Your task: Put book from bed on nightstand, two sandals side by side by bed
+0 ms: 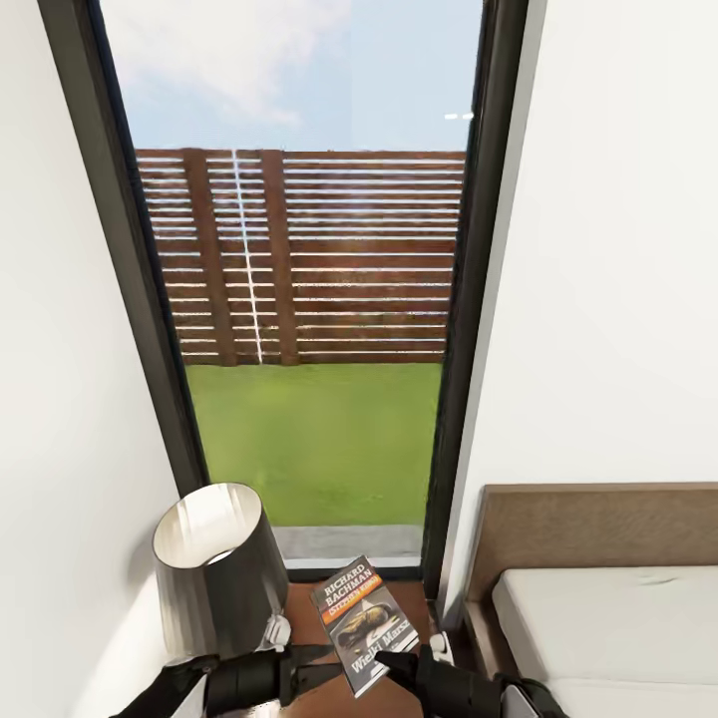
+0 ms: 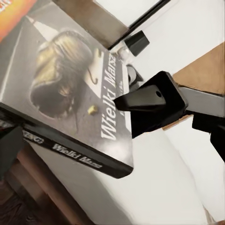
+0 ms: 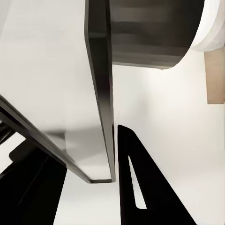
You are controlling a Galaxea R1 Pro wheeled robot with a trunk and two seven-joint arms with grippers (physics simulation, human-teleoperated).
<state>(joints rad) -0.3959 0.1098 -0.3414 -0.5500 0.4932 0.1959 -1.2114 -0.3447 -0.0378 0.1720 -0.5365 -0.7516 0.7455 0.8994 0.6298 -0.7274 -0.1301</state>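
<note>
The right tool (image 1: 394, 666) pinched the book (image 1: 363, 623) by its lower edge, holding it tilted over the nightstand (image 1: 304, 608); whether the left tool (image 1: 284, 670) was spread, I could not tell; both arms reached inward, beside the lamp (image 1: 219, 568) and bed (image 1: 608, 618).

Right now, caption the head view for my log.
Book held over the nightstand beside the lamp, window ahead, bed at right.

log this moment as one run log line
phase: placing book | location: over nightstand beside lamp | right end effector: shut on book | sandals: pending
</note>
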